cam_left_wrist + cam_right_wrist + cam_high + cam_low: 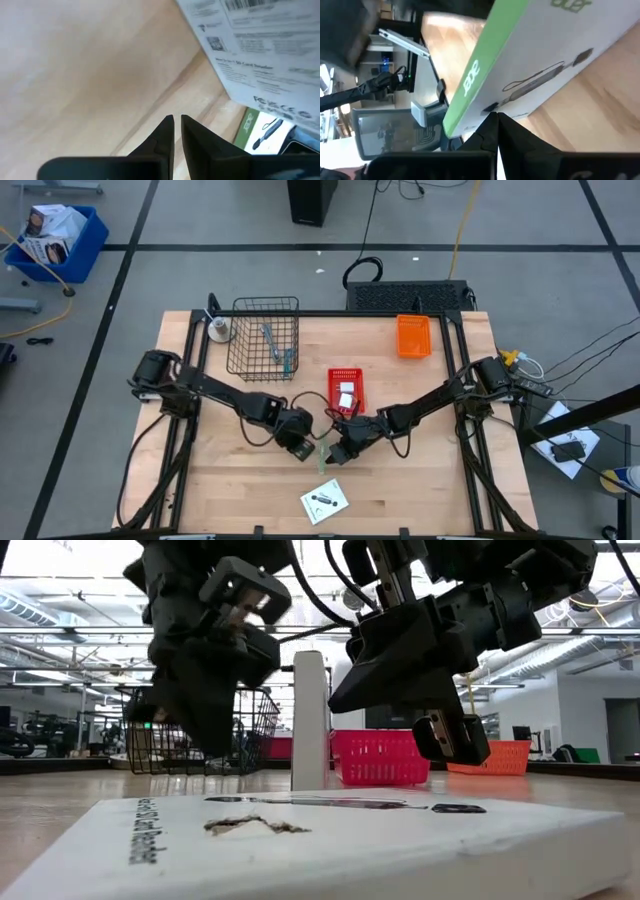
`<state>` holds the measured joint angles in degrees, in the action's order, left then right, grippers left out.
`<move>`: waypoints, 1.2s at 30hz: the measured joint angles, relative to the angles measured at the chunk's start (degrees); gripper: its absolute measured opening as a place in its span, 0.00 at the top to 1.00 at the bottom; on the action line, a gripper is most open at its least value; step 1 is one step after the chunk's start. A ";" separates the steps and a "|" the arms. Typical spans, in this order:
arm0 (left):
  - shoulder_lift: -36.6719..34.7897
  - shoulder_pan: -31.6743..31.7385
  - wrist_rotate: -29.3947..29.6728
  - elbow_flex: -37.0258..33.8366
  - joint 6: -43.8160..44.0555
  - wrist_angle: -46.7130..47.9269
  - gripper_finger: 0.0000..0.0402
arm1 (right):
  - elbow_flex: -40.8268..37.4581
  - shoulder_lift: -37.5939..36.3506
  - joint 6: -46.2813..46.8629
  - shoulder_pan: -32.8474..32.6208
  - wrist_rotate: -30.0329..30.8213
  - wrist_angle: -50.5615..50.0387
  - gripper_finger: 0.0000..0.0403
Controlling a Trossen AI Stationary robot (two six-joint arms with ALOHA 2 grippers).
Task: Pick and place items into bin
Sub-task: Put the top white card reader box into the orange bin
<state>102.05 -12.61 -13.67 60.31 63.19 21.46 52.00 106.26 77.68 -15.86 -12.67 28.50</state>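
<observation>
A white printed packet with a green side (325, 452) stands upright on one narrow edge on the table (310, 720), between my two grippers. My right gripper (495, 116) is shut, its tips at the packet's printed face (545, 60). My left gripper (176, 120) is shut, holds nothing and hovers on the packet's other side, facing its barcode back (260, 50). A second white packet (324, 500) lies flat near the front edge. The red bin (346, 380) behind the grippers holds two small white items (346, 396). My right gripper's shut fingertips (490, 122) meet the upright packet at the side edge of its printed face (492, 109), coming nearly level from the table's right. Whether they press on it or only stand against it, I cannot tell. The packet's bottom edge rests on the table.
A wire basket (262, 335) at the far left holds a teal stick (288, 361) and a grey tool (270, 340). An orange bin (413, 336) sits at the far right. Bare wood lies at the front left and front right.
</observation>
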 joint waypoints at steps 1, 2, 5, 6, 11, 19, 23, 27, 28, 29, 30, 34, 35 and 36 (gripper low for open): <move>-0.97 0.20 0.54 -0.01 -0.23 0.86 0.91 | 0.01 0.00 -0.15 0.01 -0.69 -0.04 1.00; -2.04 0.37 1.45 0.00 -0.51 2.16 0.91 | -0.01 0.00 -0.32 0.02 -1.21 -0.15 1.00; -5.39 0.80 4.44 -0.04 -1.29 5.46 0.91 | -0.01 0.00 -0.42 0.00 -1.87 -1.38 1.00; -6.52 0.93 5.43 0.02 -1.51 6.29 0.91 | -0.03 0.00 -0.43 0.02 -2.55 -1.56 1.00; -11.84 1.85 10.54 -0.02 -1.44 12.06 0.91 | -0.11 -0.02 -1.12 0.02 -3.09 -3.73 1.00; -20.59 3.45 14.36 -0.04 -1.60 16.56 0.91 | -0.13 -2.22 -3.49 0.02 -4.18 -10.18 1.00; -25.51 4.02 16.95 -0.02 -1.14 20.87 0.91 | -1.48 -5.41 -5.58 -0.02 -5.03 -16.68 1.00; -31.06 4.25 22.44 0.08 -1.69 20.82 0.91 | -4.94 -9.00 -4.24 0.00 -6.02 -18.83 1.00; -32.84 4.25 23.60 0.00 -2.38 20.84 0.91 | -5.76 -9.53 -3.53 0.00 -7.03 -18.47 1.00; -34.17 4.25 24.36 -0.06 -3.10 21.20 0.91 | -6.85 -10.22 -2.43 0.00 -8.03 -17.90 1.00; -35.05 4.41 25.20 -0.09 -3.58 20.74 0.91 | -8.10 -11.13 -0.68 0.01 -9.57 -17.98 1.00; -40.12 4.61 28.37 -0.09 -4.79 18.18 0.91 | -12.18 -12.88 1.59 0.67 -15.97 -13.30 1.00; -41.67 4.68 29.10 0.02 -4.91 16.71 0.91 | -13.03 -13.51 1.42 0.82 -17.20 -12.14 1.00; -43.07 4.67 29.82 0.08 -5.07 16.42 0.91 | -13.37 -14.04 1.74 0.85 -17.45 -10.36 1.00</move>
<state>58.98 -7.94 16.15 60.40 58.13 37.87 38.63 92.22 79.42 -15.00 -30.12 18.15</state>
